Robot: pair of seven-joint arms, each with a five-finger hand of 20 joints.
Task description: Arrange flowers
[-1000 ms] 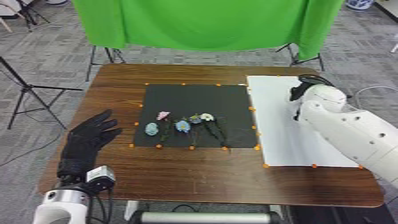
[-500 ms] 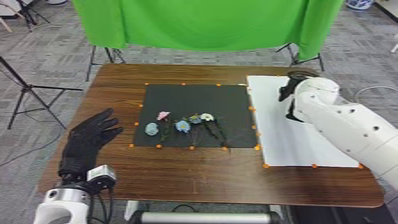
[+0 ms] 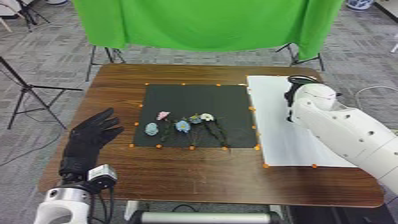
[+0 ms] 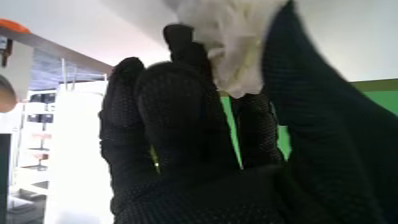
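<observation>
Going left to right in the head view, we find the robot's left hand (image 3: 91, 137) above the near left part of the brown table (image 3: 200, 175), its fingers apart and relaxed, with nothing in them. Next comes a black mat (image 3: 187, 97) with flowers lying on its nearer half: a pale blue flower (image 3: 151, 129), a pink flower (image 3: 163, 115), two blue flowers and a white flower (image 3: 207, 117) beside dark green stems. Further right, a white sheet (image 3: 275, 135) lies beside the mat, and the right hand (image 3: 293, 91) is over its far part. In the right wrist view, a pale, ruffled thing (image 4: 233, 45), probably a flower's petals, is clamped between that hand's thumb and fingers.

We judge the step in hand to be handling one bloom over the sheet. Too hard a squeeze could crush soft petals, while a loose or uneven pinch might let the bloom twist or slip out. If ruffled edges snag on the glove's fabric as it opens, the flower could be dragged askew. Carried low across the mat, it might also catch the stems and scatter the row
</observation>
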